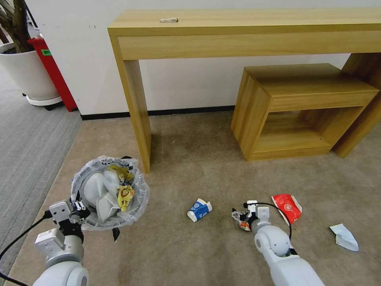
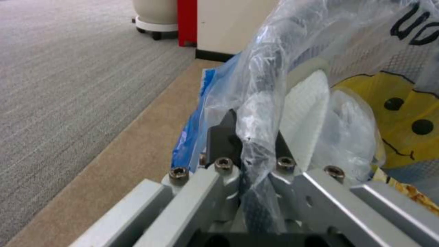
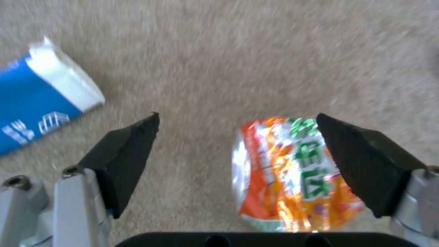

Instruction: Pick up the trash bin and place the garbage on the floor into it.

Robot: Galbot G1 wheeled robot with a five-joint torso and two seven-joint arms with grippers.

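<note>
The left gripper [image 1: 79, 207] is clamped on the near rim of the bin [image 1: 109, 192], its fingers [image 2: 224, 137] pinching the bag; the bin's dark body is hidden under the plastic. Inside lie two white slippers [image 1: 99, 190] and a yellow wrapper [image 1: 125, 195], partly covering each other. The right gripper [image 1: 240, 219] hangs low over the carpet [image 1: 190, 167] with jaws wide apart, holding nothing, an orange wrapper [image 3: 293, 175] between them, partly hidden by one pad. Loose on the carpet: one blue carton [image 1: 199, 209], one red wrapper [image 1: 287, 207], one pale scrap [image 1: 344, 237].
</note>
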